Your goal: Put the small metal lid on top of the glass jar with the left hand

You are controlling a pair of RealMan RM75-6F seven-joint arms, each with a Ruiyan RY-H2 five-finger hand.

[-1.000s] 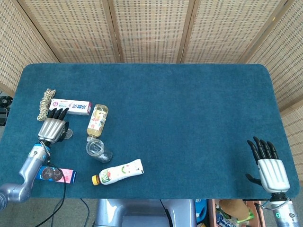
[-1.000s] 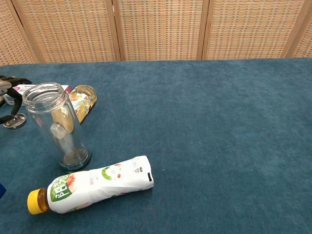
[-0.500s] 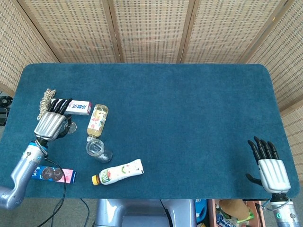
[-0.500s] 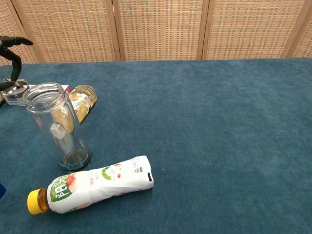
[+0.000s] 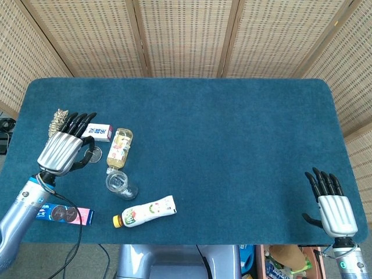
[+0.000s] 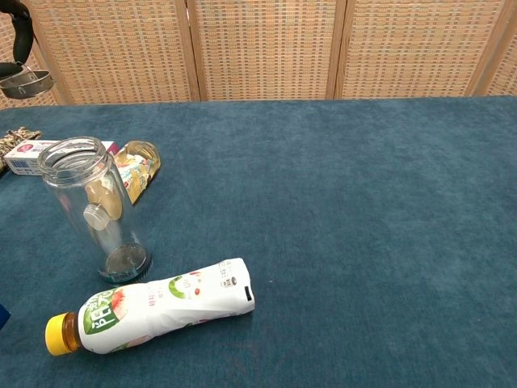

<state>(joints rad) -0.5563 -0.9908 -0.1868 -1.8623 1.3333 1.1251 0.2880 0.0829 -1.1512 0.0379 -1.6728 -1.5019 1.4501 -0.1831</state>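
Left hand (image 5: 61, 152) has risen off table, small metal lid (image 6: 26, 83) pinched in fingers. Glass jar (image 5: 118, 182) upright, open, nearby. Carry-over next. Right hand (image 5: 334, 208) idle, fingers spread.

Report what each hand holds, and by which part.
The left hand pinches the small metal lid by its thin wire handle, lifted off the table. The right hand holds nothing.

Left hand (image 6: 18, 28) at top-left corner, pinching small metal lid (image 6: 26, 82) aloft. Glass jar (image 6: 92, 208) upright below it, open-mouthed. Capped bottle (image 6: 153, 316) lying lower still.
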